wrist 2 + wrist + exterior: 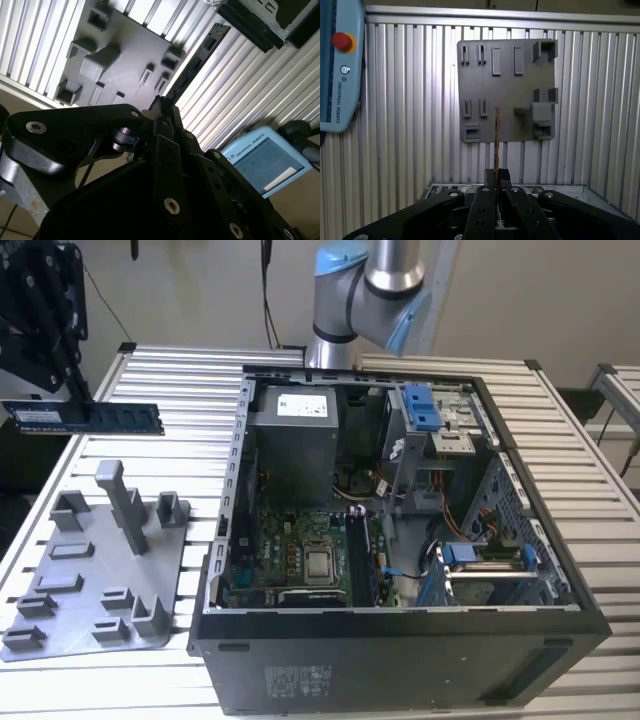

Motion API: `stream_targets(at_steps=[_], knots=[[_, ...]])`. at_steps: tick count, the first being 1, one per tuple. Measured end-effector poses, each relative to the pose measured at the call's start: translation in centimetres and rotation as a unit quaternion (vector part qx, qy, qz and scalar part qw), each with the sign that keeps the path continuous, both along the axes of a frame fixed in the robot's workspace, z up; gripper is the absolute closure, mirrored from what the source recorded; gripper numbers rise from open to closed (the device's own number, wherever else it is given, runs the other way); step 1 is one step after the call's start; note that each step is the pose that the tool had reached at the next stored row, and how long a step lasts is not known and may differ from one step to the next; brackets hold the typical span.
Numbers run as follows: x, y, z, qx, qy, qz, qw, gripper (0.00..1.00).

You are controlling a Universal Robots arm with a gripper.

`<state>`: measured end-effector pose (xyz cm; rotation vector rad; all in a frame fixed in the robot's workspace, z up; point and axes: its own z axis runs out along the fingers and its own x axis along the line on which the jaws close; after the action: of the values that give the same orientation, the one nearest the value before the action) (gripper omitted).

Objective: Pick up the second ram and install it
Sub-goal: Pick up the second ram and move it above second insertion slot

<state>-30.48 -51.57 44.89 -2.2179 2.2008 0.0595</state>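
The second ram [85, 418], a long dark blue strip with a white label, hangs level in the air above the table at the exterior view's left. My gripper [72, 390] is shut on its top edge. In the first wrist view the ram [496, 132] shows edge-on, sticking out from between the fingers of the gripper [496, 174]. In the second wrist view the ram [194, 60] runs out past the gripper [162, 102]. The open computer case [215, 570] lies to the exterior view's right of the ram, with the green motherboard [300, 550] and its dark memory slots [362, 555] inside.
A grey holder plate [95, 580] with upright posts and slots lies on the slatted table [580, 480], below the ram; it shows in both wrist views [507, 90] [120, 65]. A light blue teach pendant [337, 65] [265, 160] lies beside the table. The arm's base [370, 290] stands behind the case.
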Motion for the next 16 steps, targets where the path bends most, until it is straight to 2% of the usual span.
stream_targets(at_steps=[16], knots=[[7.06, 0.26, 0.00, 0.0000, 0.0000, 0.000, 1.0000, 0.86]])
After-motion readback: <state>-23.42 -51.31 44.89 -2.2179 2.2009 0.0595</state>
